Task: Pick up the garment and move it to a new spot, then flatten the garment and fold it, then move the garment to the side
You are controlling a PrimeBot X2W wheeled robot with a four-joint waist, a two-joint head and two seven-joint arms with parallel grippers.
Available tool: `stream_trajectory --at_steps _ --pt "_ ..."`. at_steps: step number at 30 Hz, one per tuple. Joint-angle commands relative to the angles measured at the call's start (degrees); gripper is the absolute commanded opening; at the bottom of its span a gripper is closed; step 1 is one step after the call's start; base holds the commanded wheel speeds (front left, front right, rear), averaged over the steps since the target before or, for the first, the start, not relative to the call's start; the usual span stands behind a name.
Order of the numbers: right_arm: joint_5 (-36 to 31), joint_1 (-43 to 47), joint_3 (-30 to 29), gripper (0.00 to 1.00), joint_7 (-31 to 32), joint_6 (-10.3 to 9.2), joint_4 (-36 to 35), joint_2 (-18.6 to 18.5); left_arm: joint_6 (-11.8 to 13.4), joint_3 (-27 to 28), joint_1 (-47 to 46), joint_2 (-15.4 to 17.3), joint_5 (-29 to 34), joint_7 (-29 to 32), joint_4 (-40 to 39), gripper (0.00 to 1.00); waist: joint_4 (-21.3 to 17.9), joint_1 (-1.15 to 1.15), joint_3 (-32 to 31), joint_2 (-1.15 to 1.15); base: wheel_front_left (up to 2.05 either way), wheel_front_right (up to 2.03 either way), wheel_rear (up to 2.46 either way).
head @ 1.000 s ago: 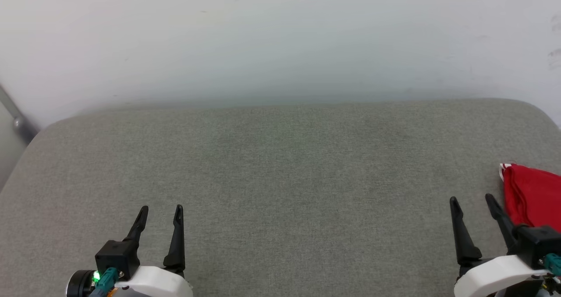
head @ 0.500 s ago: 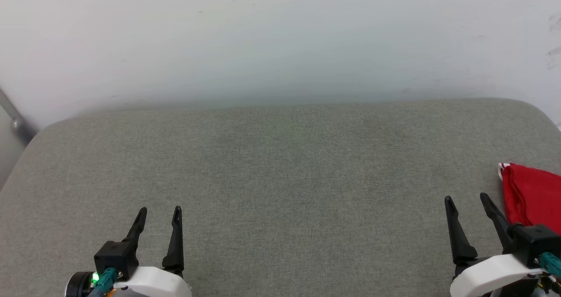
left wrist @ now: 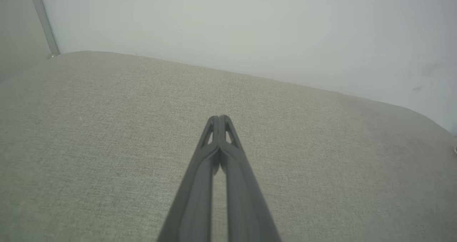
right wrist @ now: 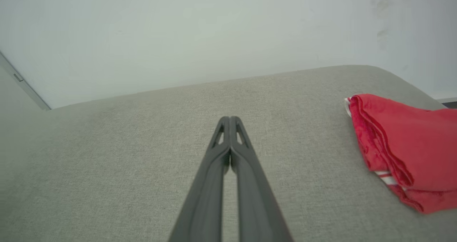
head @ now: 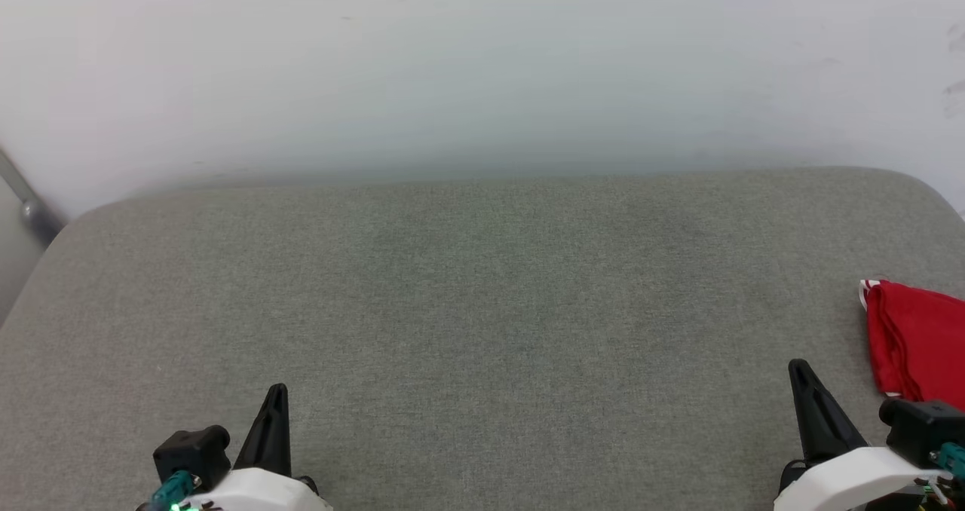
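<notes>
**Both claws pinched shut, red garment out at the cushion's right edge**

And here we are: the red garment (head: 916,338) lies in folded layers on the grey cushion (head: 482,292), right out at the cushion's right-hand edge, with part of it running off the head view. The right gripper (head: 801,371) sits over the cushion's near right corner. The garment is just beside it on its outer side, a little farther from the cushion's near edge: close, but apart. The gripper's two dark fingers are pressed together into a single spike with nothing between them.

Over at the cushion's near left corner, the left gripper (head: 277,394) tells the same story. Its fingers are closed tip to tip and empty, and the whole width of the cushion separates it from the garment.

The right wrist view gives us what the head view cuts off: the garment's stacked fold edges, a strip of red-and-white striped trim low down, and a white sliver at its far corner. The left wrist view looks along cushion fabric to the pale wall (head: 482,66) behind the cushion's far edge, with a metal bar (head: 26,202) off the far left corner.

Both arms come in low over the cushion's near edge, white wrist housings at the bottom, fingers pointing toward its far edge.
</notes>
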Motion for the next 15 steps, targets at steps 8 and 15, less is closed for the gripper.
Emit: stream_trajectory --at_steps 8,15 --pt "11.3 -2.6 -0.2 0.0 0.8 0.0 0.4 0.1 -2.1 3.2 -2.4 -1.3 -8.8 2.5 -0.2 0.0 0.1 0.0 0.2 0.0 0.0 0.0 0.0" --pt "23.1 -4.0 -0.5 0.0 1.9 0.0 2.1 0.2 -4.2 6.1 -3.4 -3.0 -18.0 5.3 0.3 0.0 0.1 0.0 0.6 0.0 0.0 0.0 0.0"
